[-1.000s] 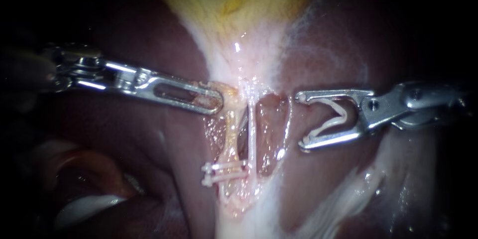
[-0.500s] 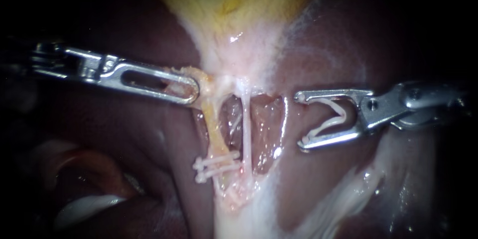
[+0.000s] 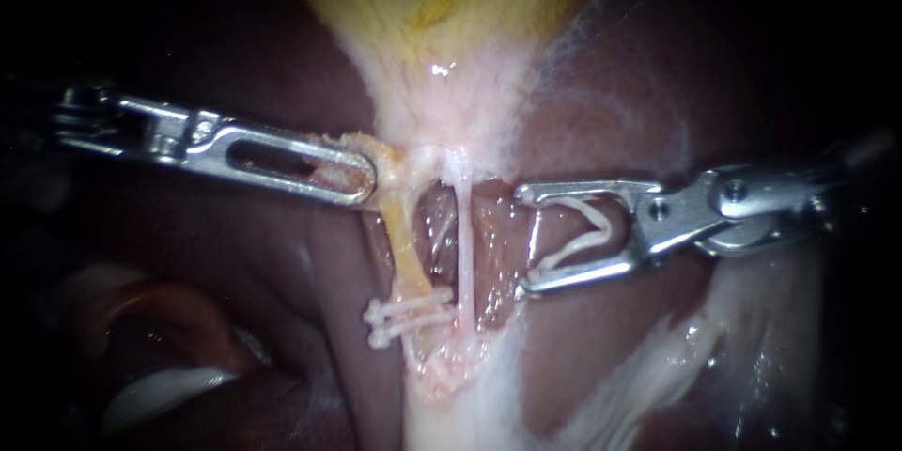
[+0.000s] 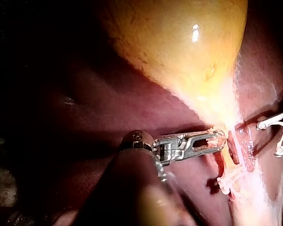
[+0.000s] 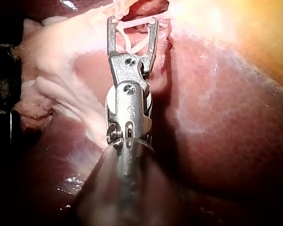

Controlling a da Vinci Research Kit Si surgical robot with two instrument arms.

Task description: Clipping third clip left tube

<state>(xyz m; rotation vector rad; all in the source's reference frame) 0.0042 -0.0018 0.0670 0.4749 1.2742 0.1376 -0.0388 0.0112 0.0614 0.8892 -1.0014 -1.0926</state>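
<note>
Left tube [image 3: 402, 244]: lying just left of centre in the endoscope view, running from 12 to 6 as a taut yellowish strand. Carrying two clips [image 3: 409, 315] across its 6 o'clock end, side by side and touching. Showing a bare stretch toward 12.

Third clip [image 3: 601, 227]: not yet on the tube. Sitting open in the right instrument [image 3: 523, 238], at 3 o'clock of the tube and apart from it, with a thin tube [image 3: 463, 254] between. Being held by jaws spread wide, each bearing on one leg of the clip, mouth facing 9 o'clock.

Left instrument [image 3: 355, 175]: entering from 9 o'clock, pinching tissue [image 3: 383, 158] at the tube's 12 o'clock end with closed jaws. Seemingly pulling toward 9, keeping the left tube off the thin tube.

Surroundings: gallbladder [image 3: 442, 0] filling 12 o'clock, liver [image 3: 319, 254] lying dark on both sides.

Progress, judging by the layout: two of three clips placed, approach under way.

Remaining:
- bringing the open clip past the thin tube;
- straddling the left tube alone, on the 12 o'clock side of the pair;
- closing and releasing.

Risk: catching the thin tube in the same bite.
</note>
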